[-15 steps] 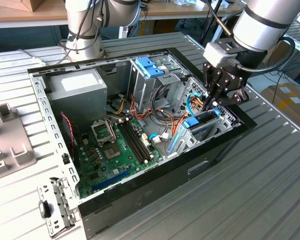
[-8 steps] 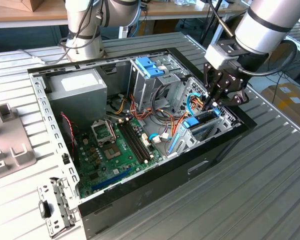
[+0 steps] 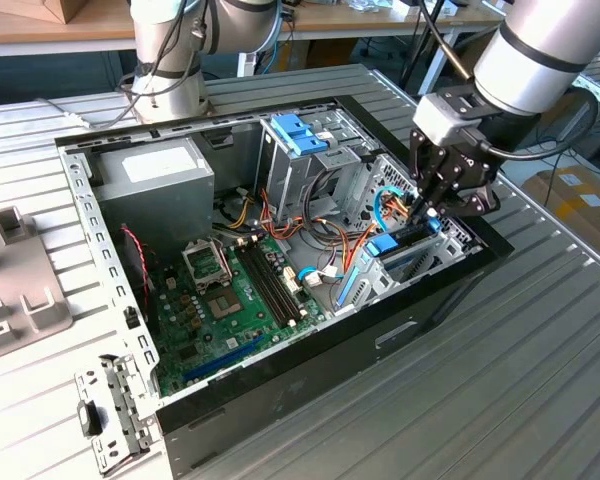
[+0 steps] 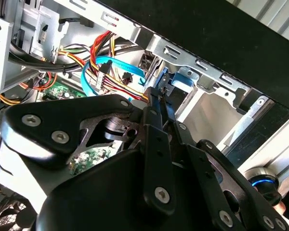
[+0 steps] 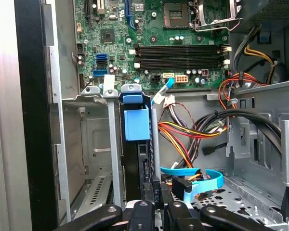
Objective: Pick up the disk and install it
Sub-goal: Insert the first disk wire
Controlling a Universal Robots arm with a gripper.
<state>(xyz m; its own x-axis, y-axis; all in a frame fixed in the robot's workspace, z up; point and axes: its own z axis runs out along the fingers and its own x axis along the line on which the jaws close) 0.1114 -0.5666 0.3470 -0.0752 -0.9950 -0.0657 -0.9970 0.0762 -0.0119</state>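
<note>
install step: gripper (image 5: 156,195) jaws closed on the disk (image 5: 137,144) edge, standing upright in its bay (image 5: 86,144) of the case (image 3: 280,400); likely needs pressing fully home.

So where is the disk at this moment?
The disk stands on edge in the metal drive bay at the exterior view's right end of the open computer case, beside the motherboard, directly under the pincer.

1. The disk (image 5: 136,144) stands edge-on in its bay in the first wrist view, its label face hidden.
2. The gripper (image 4: 156,98) linkage covers the motherboard (image 4: 62,91) in the second wrist view.
</note>
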